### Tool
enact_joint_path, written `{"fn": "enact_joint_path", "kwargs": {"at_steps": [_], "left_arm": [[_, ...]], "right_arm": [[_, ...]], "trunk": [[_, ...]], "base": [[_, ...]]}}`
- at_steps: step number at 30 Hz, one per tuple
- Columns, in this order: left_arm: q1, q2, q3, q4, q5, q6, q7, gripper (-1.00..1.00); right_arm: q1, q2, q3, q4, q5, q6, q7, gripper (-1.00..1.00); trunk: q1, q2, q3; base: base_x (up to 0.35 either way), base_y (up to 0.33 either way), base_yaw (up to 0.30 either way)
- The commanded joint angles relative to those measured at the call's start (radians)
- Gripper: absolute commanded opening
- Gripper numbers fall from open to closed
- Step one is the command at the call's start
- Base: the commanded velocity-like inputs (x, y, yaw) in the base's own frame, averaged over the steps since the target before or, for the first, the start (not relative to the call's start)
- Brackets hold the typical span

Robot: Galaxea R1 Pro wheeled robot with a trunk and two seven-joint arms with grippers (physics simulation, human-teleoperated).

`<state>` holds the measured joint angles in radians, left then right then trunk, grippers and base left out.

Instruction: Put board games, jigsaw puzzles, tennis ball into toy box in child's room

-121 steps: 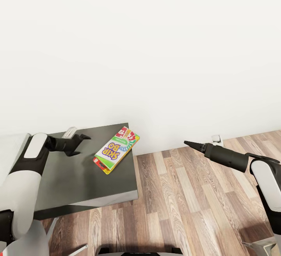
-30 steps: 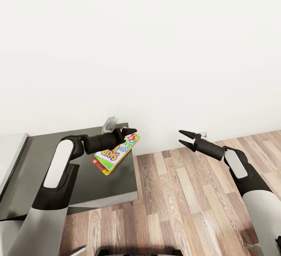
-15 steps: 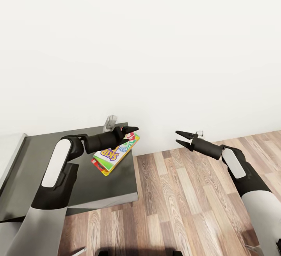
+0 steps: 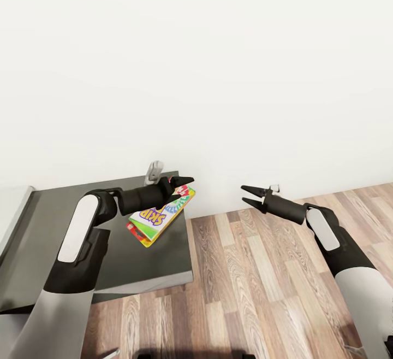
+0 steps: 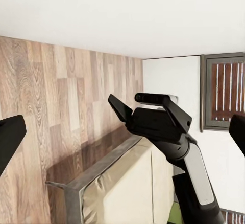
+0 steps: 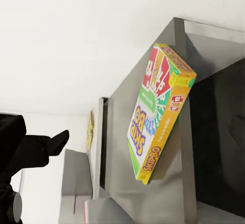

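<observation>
The white-green SKIP-BO board game [image 4: 157, 215] lies flat at the far right corner of a dark grey cabinet [image 4: 136, 266]. It also shows in the right wrist view, SKIP-BO box [image 6: 155, 116], with a yellow side. My left gripper [image 4: 184, 180] hovers just over the box's far end. Its fingers [image 5: 10, 137] stand wide apart in the left wrist view with nothing between them. My right gripper [image 4: 246, 195] is open in the air over the wood floor, right of the cabinet, pointing at the box.
A white wall runs close behind the cabinet. A pale grey top [image 4: 12, 206] adjoins the cabinet at the left. The left wrist view catches the bed [image 5: 127, 183] with its beige mattress and grey frame, and a dark slatted window [image 5: 224, 93]. Wood-plank floor [image 4: 262, 271] lies at the right.
Four seconds ago my left gripper was back over the cabinet; now it is above the box. Within the last second my right gripper has slid left toward the cabinet. The box has not moved.
</observation>
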<state>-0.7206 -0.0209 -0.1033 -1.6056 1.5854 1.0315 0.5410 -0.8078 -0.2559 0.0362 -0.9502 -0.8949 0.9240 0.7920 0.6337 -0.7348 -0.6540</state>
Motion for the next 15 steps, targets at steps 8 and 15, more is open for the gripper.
{"fn": "enact_joint_path", "kwargs": {"at_steps": [8, 15], "left_arm": [[-0.002, -0.001, 0.001, -0.001, 0.013, 0.002, 0.011, 1.00], [-0.002, -0.004, 0.001, -0.001, 0.014, 0.001, 0.011, 1.00]], "right_arm": [[-0.001, 0.000, 0.004, 0.008, -0.004, 0.005, 0.000, 1.00], [-0.001, 0.001, 0.005, 0.010, -0.003, 0.020, -0.001, 1.00]], "trunk": [[0.031, -0.057, -0.026], [0.058, -0.106, -0.048]], "base": [[0.000, 0.000, 0.001], [0.000, 0.000, 0.069]]}}
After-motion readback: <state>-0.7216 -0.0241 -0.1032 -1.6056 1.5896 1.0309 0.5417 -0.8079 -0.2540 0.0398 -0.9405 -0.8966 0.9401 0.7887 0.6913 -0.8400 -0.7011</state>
